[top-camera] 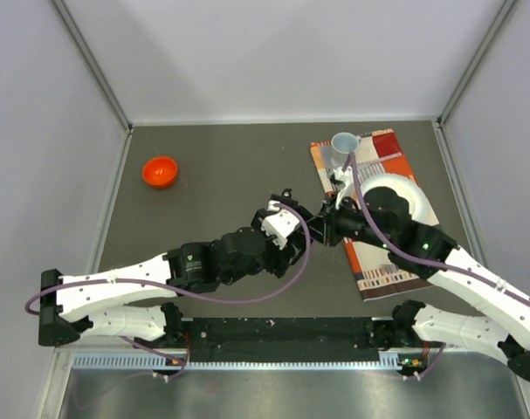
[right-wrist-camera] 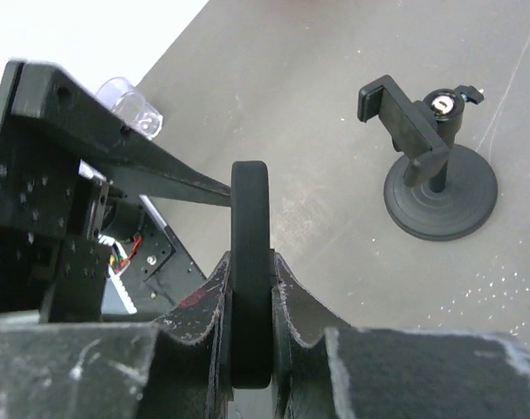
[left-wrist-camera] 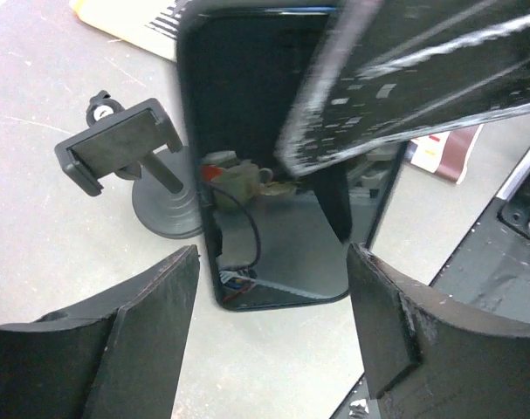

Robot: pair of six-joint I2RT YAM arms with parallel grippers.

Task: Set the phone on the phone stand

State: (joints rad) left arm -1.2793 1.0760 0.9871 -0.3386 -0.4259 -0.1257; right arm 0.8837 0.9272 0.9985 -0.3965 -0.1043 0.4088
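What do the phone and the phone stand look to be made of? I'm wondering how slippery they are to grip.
The phone: glossy black face, likely glass, since it mirrors wires and parts; its edge between the right gripper fingers looks matte, perhaps a rubbery case. The phone stand: matte black, probably plastic, with fine concentric ridges on its round base; no shine or reflections.

Both arms have white shell links with small dark screw holes, joined by bulky black joint housings. A thin purple cable loops along the left arm (top-camera: 142, 292) and another along the right arm (top-camera: 474, 279). Each base is a black block at the 6 o'clock edge. The left gripper (left-wrist-camera: 273, 288) has matt black, wedge-shaped fingers; the right gripper (right-wrist-camera: 251, 297) has black fingers scuffed white, with red smears.
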